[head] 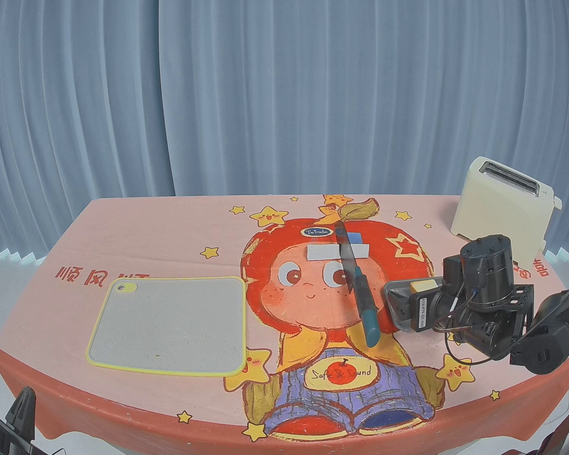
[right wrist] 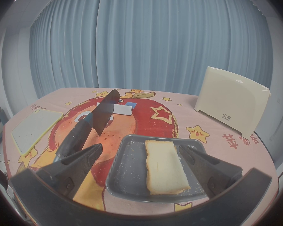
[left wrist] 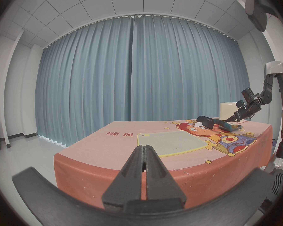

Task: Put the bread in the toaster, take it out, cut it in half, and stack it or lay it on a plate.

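Right claw apart, low over bread; left claw together, short of table.

Blue curtain behind pink cartoon cloth; white strip just beside blue card mid-cloth.

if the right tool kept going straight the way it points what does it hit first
Most likely the bread on the grey tray: the open right tool points at it, a finger either side, though depth is unclear.
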Tool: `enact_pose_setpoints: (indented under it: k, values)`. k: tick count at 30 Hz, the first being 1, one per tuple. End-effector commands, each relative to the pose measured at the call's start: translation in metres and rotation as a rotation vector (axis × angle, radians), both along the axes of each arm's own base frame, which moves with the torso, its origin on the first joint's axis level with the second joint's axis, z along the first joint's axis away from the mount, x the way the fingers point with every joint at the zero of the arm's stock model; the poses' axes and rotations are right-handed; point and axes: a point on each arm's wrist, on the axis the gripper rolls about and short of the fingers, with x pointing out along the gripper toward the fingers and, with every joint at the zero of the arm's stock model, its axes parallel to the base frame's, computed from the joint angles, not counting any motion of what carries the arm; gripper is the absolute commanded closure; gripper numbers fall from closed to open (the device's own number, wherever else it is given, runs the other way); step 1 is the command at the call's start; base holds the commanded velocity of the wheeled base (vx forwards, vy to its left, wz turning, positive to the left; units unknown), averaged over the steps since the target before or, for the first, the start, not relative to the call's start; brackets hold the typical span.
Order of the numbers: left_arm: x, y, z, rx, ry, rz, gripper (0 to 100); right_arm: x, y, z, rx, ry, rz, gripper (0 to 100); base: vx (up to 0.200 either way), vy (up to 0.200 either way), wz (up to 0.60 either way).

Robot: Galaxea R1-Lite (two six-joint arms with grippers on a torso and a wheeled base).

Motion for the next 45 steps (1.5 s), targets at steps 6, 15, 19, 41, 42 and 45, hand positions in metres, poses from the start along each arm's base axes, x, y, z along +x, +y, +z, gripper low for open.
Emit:
enact_pose_setpoints:
  k: [6,15,19,41,42,45]
  values:
    - [0.000,0.000,-0.005,0.000,0.001,0.000,100,-0.006,-0.006,0.018,0.037,-0.055,-0.004,0,0.000,0.000,0.00]
    - [0.000,0.000,-0.005,-0.001,0.001,0.000,100,-0.020,-0.025,0.042,0.097,-0.129,-0.036,0,0.000,0.000,0.00]
    - [0.000,0.000,-0.005,-0.001,0.001,0.000,100,-0.034,-0.034,0.053,0.126,-0.165,-0.038,0,0.000,0.000,0.00]
    - [0.000,0.000,-0.005,-0.001,0.001,0.000,100,-0.078,-0.094,0.042,0.155,-0.166,-0.126,0,0.000,0.000,0.00]
    - [0.000,0.000,-0.005,-0.001,0.001,0.000,100,-0.079,-0.095,0.041,0.153,-0.162,-0.128,0,0.000,0.000,0.00]
    - [0.000,0.000,-0.005,-0.001,0.001,0.000,100,-0.081,-0.096,0.038,0.147,-0.154,-0.128,0,0.000,0.000,0.00]
